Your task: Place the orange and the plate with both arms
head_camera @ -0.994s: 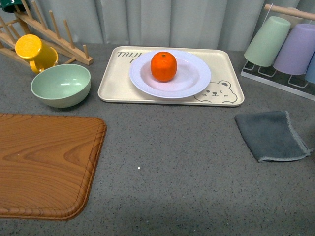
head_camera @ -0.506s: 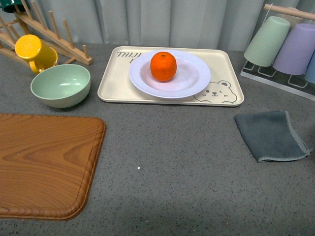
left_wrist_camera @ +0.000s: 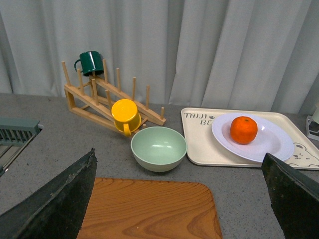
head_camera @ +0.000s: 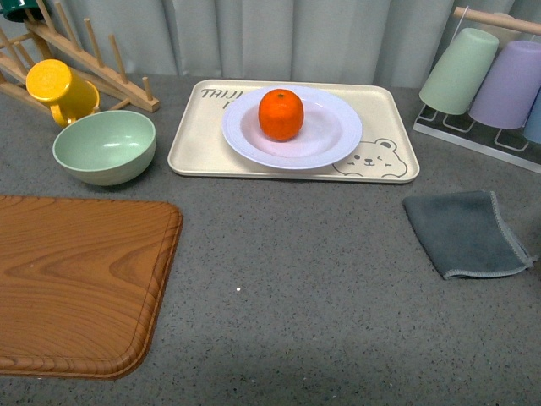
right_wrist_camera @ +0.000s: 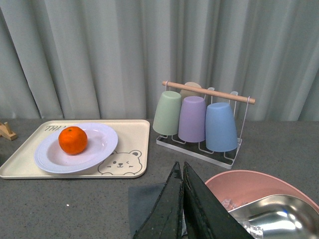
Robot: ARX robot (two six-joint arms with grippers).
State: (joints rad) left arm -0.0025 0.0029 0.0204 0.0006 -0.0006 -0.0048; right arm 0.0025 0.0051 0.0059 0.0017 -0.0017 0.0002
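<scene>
— Where do our pincers stand?

— Our left pincer (left_wrist_camera: 179,199) is spread wide, its two dark fingers (left_wrist_camera: 55,204) at either edge of the left wrist view with nothing between them. Our right pincer (right_wrist_camera: 182,209) has its fingers pressed together to a point, and we see nothing gripped there. Neither shows in the front view.

— And what lies close to them?

— Under the right pincer in its wrist view we see the grey cloth (head_camera: 467,233) on the table (head_camera: 296,279), and beside it a pink basin (right_wrist_camera: 259,186) holding a metal bowl (right_wrist_camera: 279,214). Near the left pincer lies the wooden board (head_camera: 80,283), at the near left of the table.

— Where are the orange and the plate?

— The orange (head_camera: 281,114) sits inside the plate (head_camera: 330,139), a little left of its middle. The plate rests on the beige bear tray (head_camera: 380,161) at the far middle of the table, covering part of the tray's lettering.

— What surrounds that?

— Just left of the tray stands the pale green bowl (head_camera: 104,146), upright. Behind it, at the far left, a yellow mug (head_camera: 59,89) hangs upside down on the wooden rack (head_camera: 118,72), with a dark green mug (left_wrist_camera: 90,62) higher up on the same rack. At the far right a cup stand (right_wrist_camera: 209,92) carries a green cup (head_camera: 461,72), a purple cup (head_camera: 507,85) and a blue cup (right_wrist_camera: 221,127), all mouth down. A grey curtain (head_camera: 296,38) closes off the back.
</scene>
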